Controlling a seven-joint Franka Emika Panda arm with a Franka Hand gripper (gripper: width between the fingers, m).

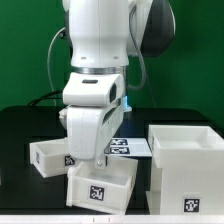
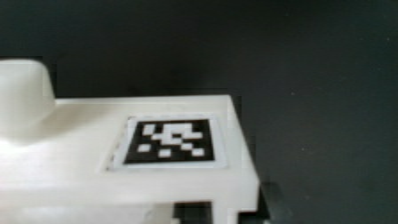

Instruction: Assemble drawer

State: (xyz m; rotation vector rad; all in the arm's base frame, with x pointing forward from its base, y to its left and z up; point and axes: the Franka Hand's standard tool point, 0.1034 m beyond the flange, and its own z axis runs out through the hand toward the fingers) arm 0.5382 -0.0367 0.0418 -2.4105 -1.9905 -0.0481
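The drawer is in three white parts. The tall square casing (image 1: pixel 186 160) stands at the exterior view's right. One shallow tray (image 1: pixel 48 155) lies at the left. The second tray (image 1: pixel 100 187), with a black-and-white marker on its front, sits slightly turned at the front centre. My gripper (image 1: pixel 100 162) reaches down onto this tray's rear wall and is shut on it. In the wrist view the same tray (image 2: pixel 107 160) fills the lower left, its marker (image 2: pixel 176 141) facing the camera. My gripper (image 2: pixel 199 214) is at the picture's edge. A rounded white knob (image 2: pixel 25 92) rises beside the tray.
The marker board (image 1: pixel 128 148) lies flat on the black table behind the trays, partly hidden by the arm. The casing stands close to the held tray on the exterior view's right. A green wall closes the back.
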